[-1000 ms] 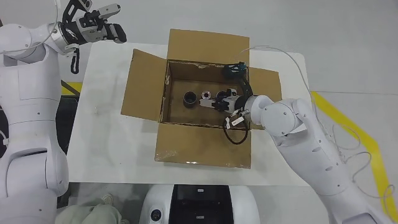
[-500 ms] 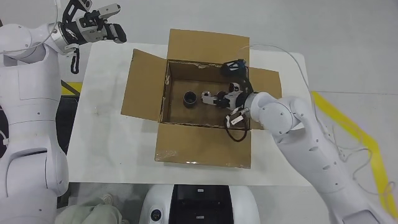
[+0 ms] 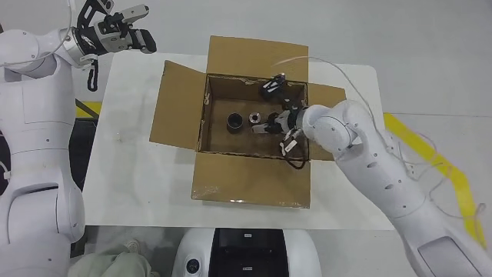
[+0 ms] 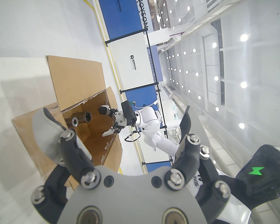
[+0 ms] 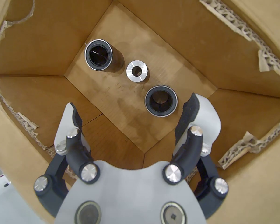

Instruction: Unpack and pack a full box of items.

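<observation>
Box: a cardboard box (image 3: 250, 178) stood with its flaps open in the middle of the white table (image 3: 131, 161).
Contents: three metal pieces stood on the box floor in a row: a tall dark tube (image 5: 99, 55), a small silver ring (image 5: 137, 71) just beside it, and a second dark tube (image 5: 161, 100) near the silver one.
Right claw: the right gripper (image 5: 130, 107) hung inside the box above the floor, spread wide and holding nothing; the second dark tube sat nearest its fingers.
Left claw: the left gripper (image 3: 144, 29) was held up past the table's far corner, well apart from the box, also wide and empty.
Progress: the box was far from full. Judging by the wide claw over the row, either three pieces were left to take out, or three were packed and more were due; which one could not be told.
Left to do: at the least, handling these three pieces.
</observation>
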`<state>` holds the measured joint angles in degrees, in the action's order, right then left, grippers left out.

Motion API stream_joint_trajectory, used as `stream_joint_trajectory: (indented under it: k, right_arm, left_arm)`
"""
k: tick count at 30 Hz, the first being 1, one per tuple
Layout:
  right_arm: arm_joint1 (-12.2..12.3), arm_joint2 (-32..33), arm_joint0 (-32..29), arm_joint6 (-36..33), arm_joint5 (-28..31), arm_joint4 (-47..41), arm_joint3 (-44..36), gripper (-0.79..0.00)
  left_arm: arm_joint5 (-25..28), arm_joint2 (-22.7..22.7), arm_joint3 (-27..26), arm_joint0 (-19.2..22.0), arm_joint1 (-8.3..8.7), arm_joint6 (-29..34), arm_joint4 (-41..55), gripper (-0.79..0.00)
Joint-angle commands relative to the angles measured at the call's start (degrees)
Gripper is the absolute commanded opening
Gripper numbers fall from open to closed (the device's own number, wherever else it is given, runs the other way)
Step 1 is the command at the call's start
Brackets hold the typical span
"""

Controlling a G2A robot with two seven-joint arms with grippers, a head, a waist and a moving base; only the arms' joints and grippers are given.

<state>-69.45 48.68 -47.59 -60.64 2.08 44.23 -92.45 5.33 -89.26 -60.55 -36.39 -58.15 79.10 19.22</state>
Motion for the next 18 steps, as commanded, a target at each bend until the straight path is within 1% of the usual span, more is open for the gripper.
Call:
stream_joint_trajectory:
  k: [1,8,10,11,12,14,16,17,18]
  right_arm:
    - [-0.18,-0.71,0.43,0.16,0.50,1.03,0.72,0.000]
    - [-0.84,-3.59,1.66,-1.49,0.87,5.46,2.74,0.000]
    - [-1.07,-4.01,2.15,-2.01,0.25,6.12,3.53,-0.083]
    - [-1.21,-4.16,2.34,-2.06,-0.09,6.14,3.81,-0.105]
    - [-1.33,-4.28,2.54,-2.14,-0.30,6.15,4.15,-0.092]
    - [-1.57,-4.56,2.97,-2.41,-0.70,6.39,4.81,-0.043]
    - [-1.81,-4.94,3.41,-2.72,-0.72,6.56,5.42,-0.034]
    - [-1.94,-5.18,3.66,-2.92,-0.67,6.72,5.80,-0.058]
    - [-2.08,-5.49,3.92,-3.21,-0.54,6.92,6.25,-0.105]
  left_arm:
    - [0.00,0.00,0.00,0.00,0.00,0.00,0.00,0.000]
    - [0.00,0.00,0.00,0.00,0.00,0.00,0.00,0.000]
    - [0.00,0.00,0.00,0.00,0.00,0.00,0.00,0.000]
    - [0.00,0.00,0.00,0.00,0.00,0.00,0.00,0.000]
    - [0.00,0.00,0.00,0.00,0.00,0.00,0.00,0.000]
    - [0.00,0.00,0.00,0.00,0.00,0.00,0.00,0.000]
    - [0.00,0.00,0.00,0.00,0.00,0.00,0.00,0.000]
    - [0.00,0.00,0.00,0.00,0.00,0.00,0.00,0.000]
    - [0.00,0.00,0.00,0.00,0.00,0.00,0.00,0.000]
